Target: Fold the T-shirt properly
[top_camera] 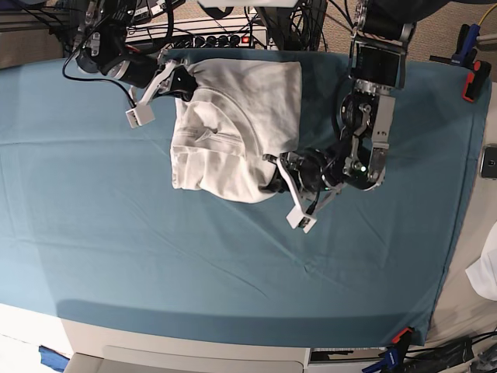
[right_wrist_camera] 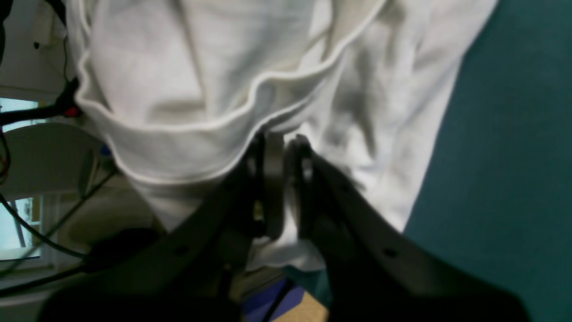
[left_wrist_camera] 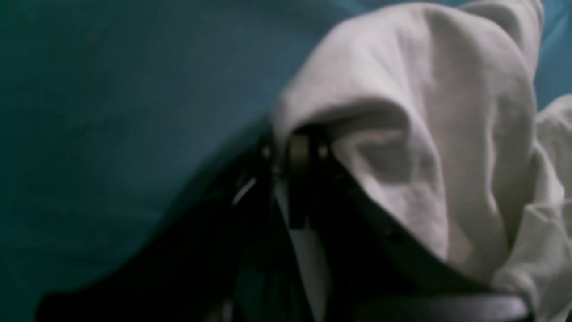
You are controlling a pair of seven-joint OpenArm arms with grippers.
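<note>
While both of my grippers pinch cloth, the white T-shirt [top_camera: 233, 128] lies bunched on the teal table cloth [top_camera: 155, 256], toward the far edge and somewhat left of centre in the base view, its long axis running roughly from 12 to 6 o'clock there. My right gripper [top_camera: 183, 84] holds the shirt's far-left corner at about 10 o'clock of the bundle; in the right wrist view its jaws [right_wrist_camera: 279, 147] stand almost together, clamped on a fold just below a stitched hem [right_wrist_camera: 250, 96] that curves across the frame as a raised, corded ridge. My left gripper [top_camera: 278, 172] grips the near-right corner at about 4 o'clock; in the left wrist view its black fingers [left_wrist_camera: 304, 152] sit nearly closed under a hood of fabric that drapes over them toward 1 o'clock. I judge the two grips to lie diagonally opposite, so the coming fold turns on that diagonal: the shirt's mass lies toward 10 o'clock from my left fingers and toward 4 o'clock from my right. Neither arm is clearly nearer the bulk. Material: soft matte cotton, limp, deeply creased, layered over itself with rounded folds and no print visible. The table cloth is smooth and faintly wrinkled. Whether the neckline faces up I cannot tell. I judge folding to be under way but unfinished, the outline still lumpy and uneven.
</note>
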